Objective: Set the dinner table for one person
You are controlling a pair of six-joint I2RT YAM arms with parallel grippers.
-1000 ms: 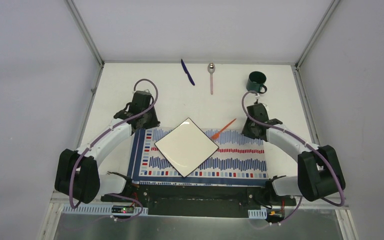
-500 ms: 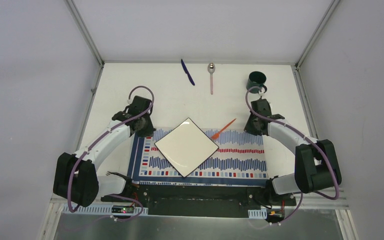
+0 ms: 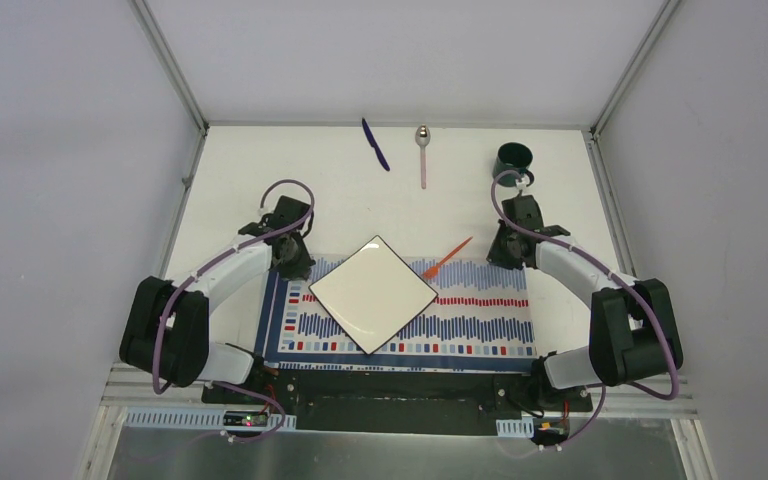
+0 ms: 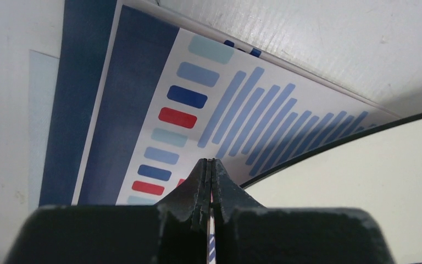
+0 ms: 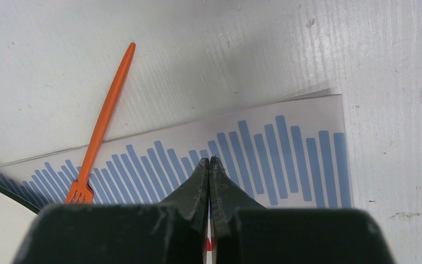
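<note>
I can't make out a single word, number, brand or sign in any of my three feeds. The only print is on the striped placemat (image 3: 480, 325), lower middle of the overhead frame, and it is just bars and rounded blocks in blue, red and pale blue. Both wrist feeds show those same marks up close, across the middle of each frame, with no characters among them.
</note>
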